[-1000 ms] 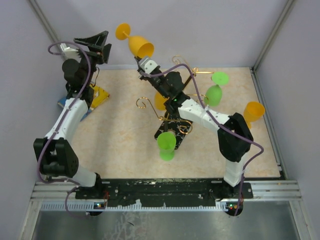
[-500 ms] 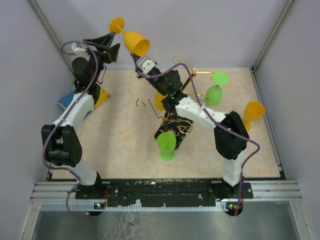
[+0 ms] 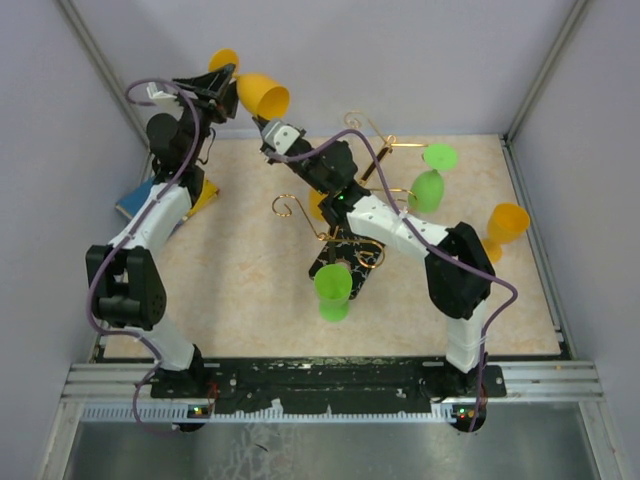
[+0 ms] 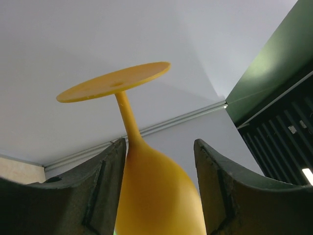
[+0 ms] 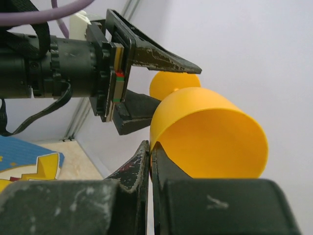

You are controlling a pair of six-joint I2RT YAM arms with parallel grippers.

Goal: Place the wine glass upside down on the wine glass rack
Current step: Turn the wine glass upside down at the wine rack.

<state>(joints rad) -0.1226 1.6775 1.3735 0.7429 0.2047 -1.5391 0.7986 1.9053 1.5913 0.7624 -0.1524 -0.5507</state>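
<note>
An orange wine glass (image 3: 262, 95) hangs in the air at the far left, lying sideways with its foot (image 3: 222, 62) pointing left. My right gripper (image 3: 268, 125) is shut on its rim, one finger inside the bowl (image 5: 215, 132) and one outside. My left gripper (image 3: 222, 85) straddles the bowl near the stem. In the left wrist view the bowl (image 4: 156, 191) touches the left finger, a gap shows at the right finger (image 4: 215, 176), and the jaws are open. The gold wire wine glass rack (image 3: 350, 190) stands mid-table on its black marbled base (image 3: 340, 265).
One green glass (image 3: 430, 185) (image 3: 333, 290) and an orange one (image 3: 320, 203) hang on the rack; another green one stands upright in front of it. Another orange glass (image 3: 507, 222) is at the right. A blue and yellow pack (image 3: 190, 195) lies at the left edge. Grey walls close in behind and beside.
The left gripper has swung right onto the orange glass and its jaws have narrowed around the bowl. The right arm has carried the glass a little left.
</note>
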